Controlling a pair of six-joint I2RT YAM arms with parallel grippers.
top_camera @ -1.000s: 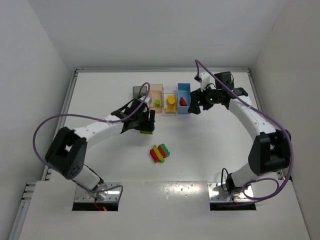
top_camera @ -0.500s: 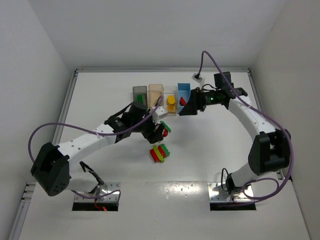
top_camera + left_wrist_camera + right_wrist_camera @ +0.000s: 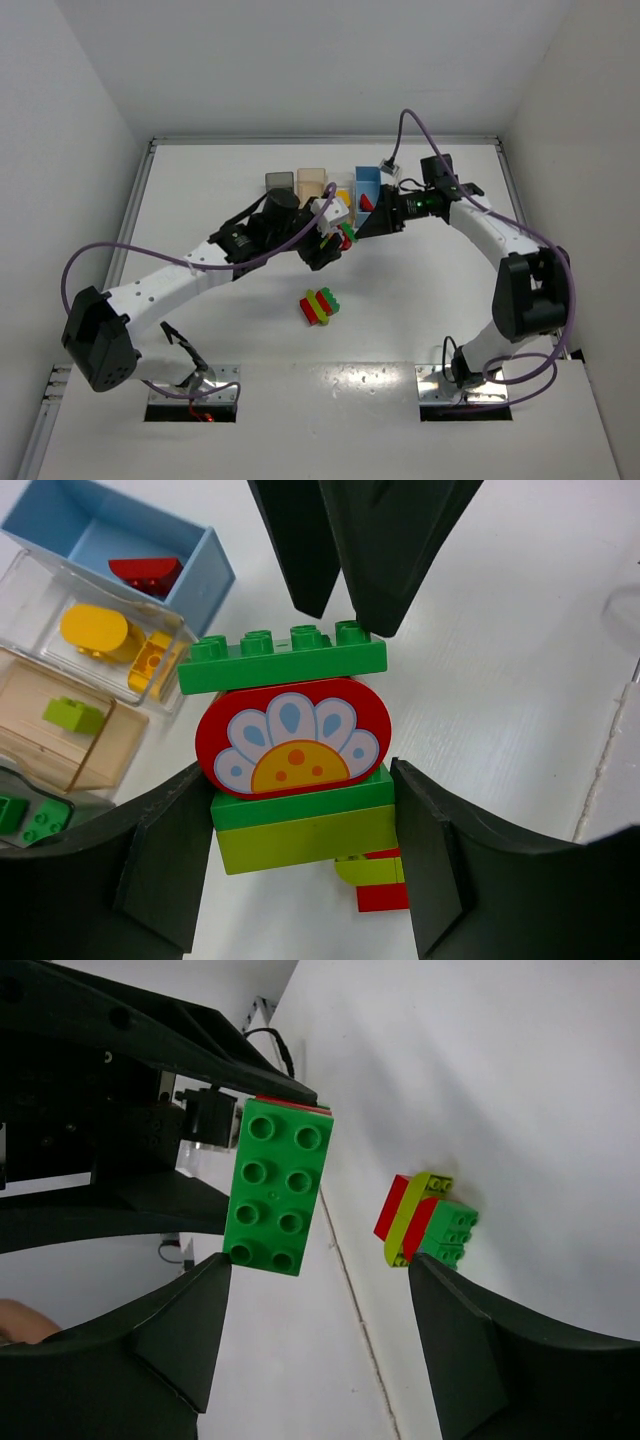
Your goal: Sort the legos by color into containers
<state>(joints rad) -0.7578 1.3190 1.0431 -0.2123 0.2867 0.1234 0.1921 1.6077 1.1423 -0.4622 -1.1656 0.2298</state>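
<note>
My left gripper [image 3: 334, 240] is shut on a stuck-together lego stack [image 3: 345, 234] and holds it above the table. In the left wrist view its jaws [image 3: 298, 815] clamp the stack's lime and green bottom bricks [image 3: 300, 830], below a red flower brick [image 3: 295, 738] and a green top brick [image 3: 282, 663]. My right gripper [image 3: 368, 224] is open right at that top brick [image 3: 278, 1187], its fingers [image 3: 390, 550] just above the studs. A second stack of red, lime and green legos [image 3: 321, 306] lies on the table. It also shows in the right wrist view [image 3: 425, 1220].
Four bins stand in a row behind the grippers: dark grey [image 3: 277, 181] with green bricks, tan [image 3: 311, 178] with a lime brick [image 3: 70, 715], clear [image 3: 30, 575] with yellow pieces [image 3: 95, 630], blue [image 3: 366, 178] with a red piece [image 3: 145, 572].
My left arm has carried the stack up and to the right, toward the bins. My right gripper has swung down and left from the blue bin to meet the stack.
</note>
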